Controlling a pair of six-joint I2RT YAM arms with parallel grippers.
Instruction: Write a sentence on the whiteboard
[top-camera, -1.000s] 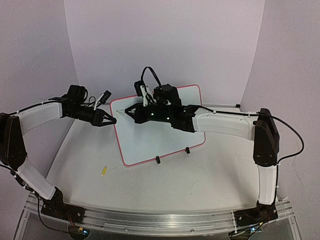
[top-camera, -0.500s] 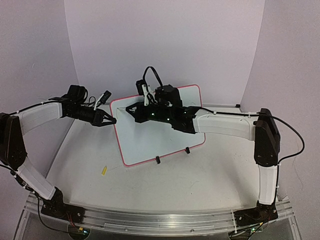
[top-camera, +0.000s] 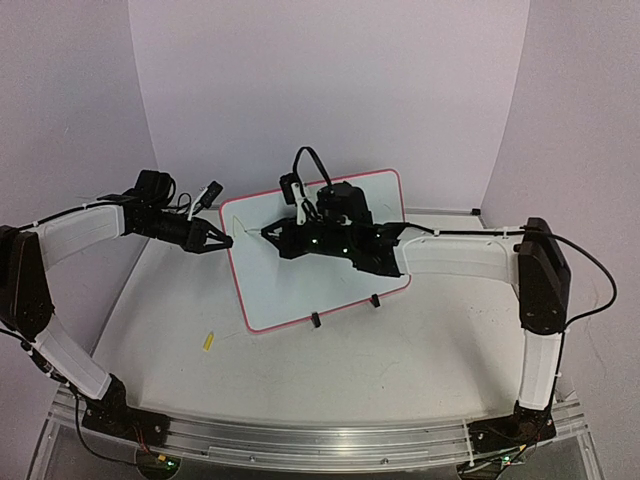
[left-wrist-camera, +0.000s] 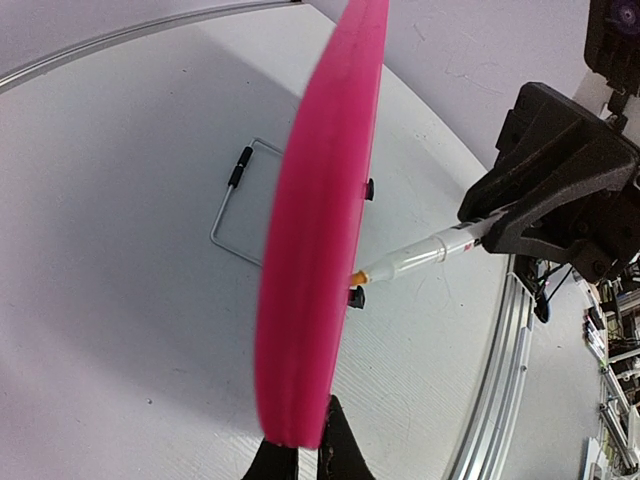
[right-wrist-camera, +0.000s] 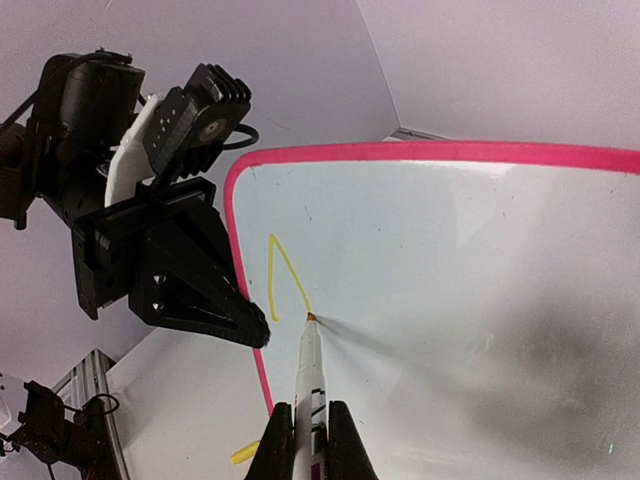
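I ran two arms (top-camera: 75, 230) of white shells and black joints. The left pincer (top-camera: 228, 241) and right pincer (top-camera: 264, 231) were black, tapered wedges. A black cable (top-camera: 297, 160) looped just above the right pincer.

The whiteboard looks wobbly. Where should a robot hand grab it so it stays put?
Pinch the whiteboard by its thin pink rim on the left edge, coming in from the left side, as the left gripper does. The rim is narrow enough for two fingers, and that side probably keeps the white face free for the marker in the right gripper.
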